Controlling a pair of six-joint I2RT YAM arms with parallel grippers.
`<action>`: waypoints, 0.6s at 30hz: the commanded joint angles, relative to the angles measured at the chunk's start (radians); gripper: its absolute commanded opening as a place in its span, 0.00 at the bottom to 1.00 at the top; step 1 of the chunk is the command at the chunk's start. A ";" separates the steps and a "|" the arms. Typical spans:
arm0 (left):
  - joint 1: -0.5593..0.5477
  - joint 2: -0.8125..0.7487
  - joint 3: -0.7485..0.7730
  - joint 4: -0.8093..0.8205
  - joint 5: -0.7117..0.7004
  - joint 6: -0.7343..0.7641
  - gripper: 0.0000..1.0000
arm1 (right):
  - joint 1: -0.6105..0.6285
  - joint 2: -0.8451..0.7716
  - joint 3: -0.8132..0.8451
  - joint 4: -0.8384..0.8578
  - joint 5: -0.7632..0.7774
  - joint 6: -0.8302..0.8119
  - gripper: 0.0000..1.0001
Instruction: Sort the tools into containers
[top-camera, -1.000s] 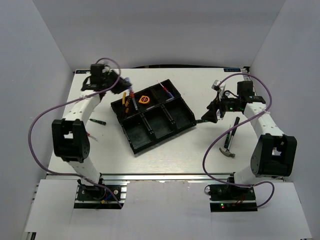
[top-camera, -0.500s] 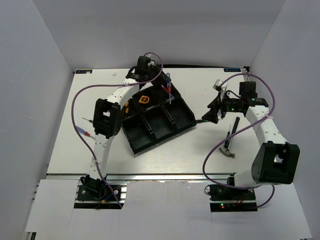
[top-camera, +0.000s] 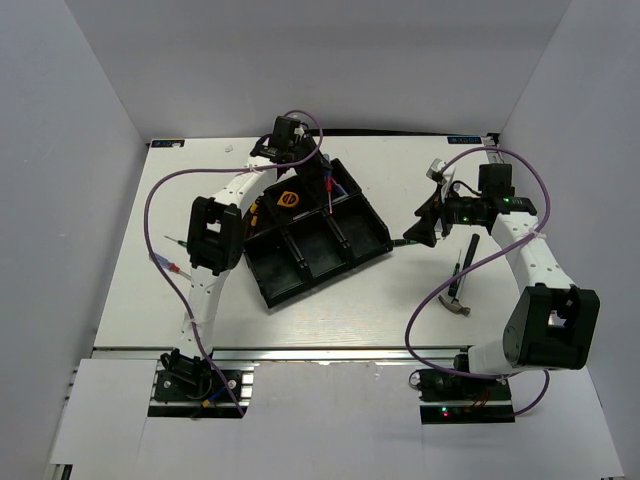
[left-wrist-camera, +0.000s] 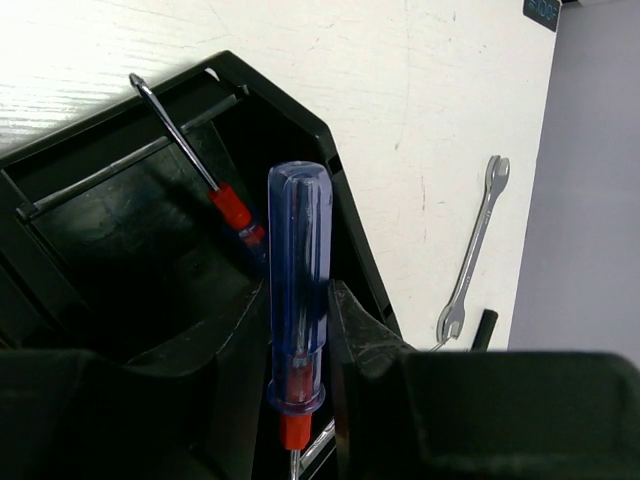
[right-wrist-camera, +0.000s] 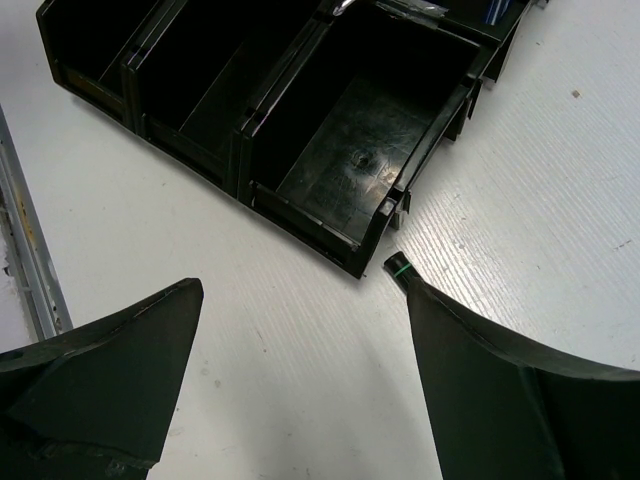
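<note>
White tabletop, grey walls all round, and the sorting is under way. Nearest the arm bases, on the right, the hammer (top-camera: 456, 304) is seen lying loose on the table, untouched. Just beyond it the right gripper (right-wrist-camera: 300, 290) is held high with its jaws spread wide and nothing between them. It is lined up by the small green-tipped tool (right-wrist-camera: 399, 268), which lies on the table just beside the tray's near-right corner, so a pick-up looks to be prepared.

The black tray (top-camera: 330, 272) is set askew mid-table. Its near row appears bare where it can be seen. In the far row, yellow pliers (top-camera: 257, 212) are lodged in the left compartment and the tape measure (top-camera: 288, 198) in the middle one.

Over the far right compartment the left gripper (top-camera: 315, 172) is stretched out, and the blue-handled screwdriver (left-wrist-camera: 297, 280) is seen between its fingers, shaft pointing into the box where a red-collared driver (left-wrist-camera: 232, 208) already lies. Like is being put with like, it seems. Whether that screwdriver is clamped or let go cannot be told.

Farthest out, the wrench (left-wrist-camera: 475, 250) is left on the table past the tray.
</note>
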 joint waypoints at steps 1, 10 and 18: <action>0.000 -0.021 0.041 -0.024 -0.033 0.023 0.39 | -0.001 -0.005 0.017 0.011 -0.029 0.005 0.89; 0.000 -0.036 0.060 -0.034 -0.035 0.030 0.46 | -0.001 -0.014 0.017 0.007 -0.026 0.003 0.90; 0.016 -0.179 0.049 -0.051 -0.073 0.101 0.47 | -0.001 -0.021 0.017 -0.007 -0.034 -0.020 0.90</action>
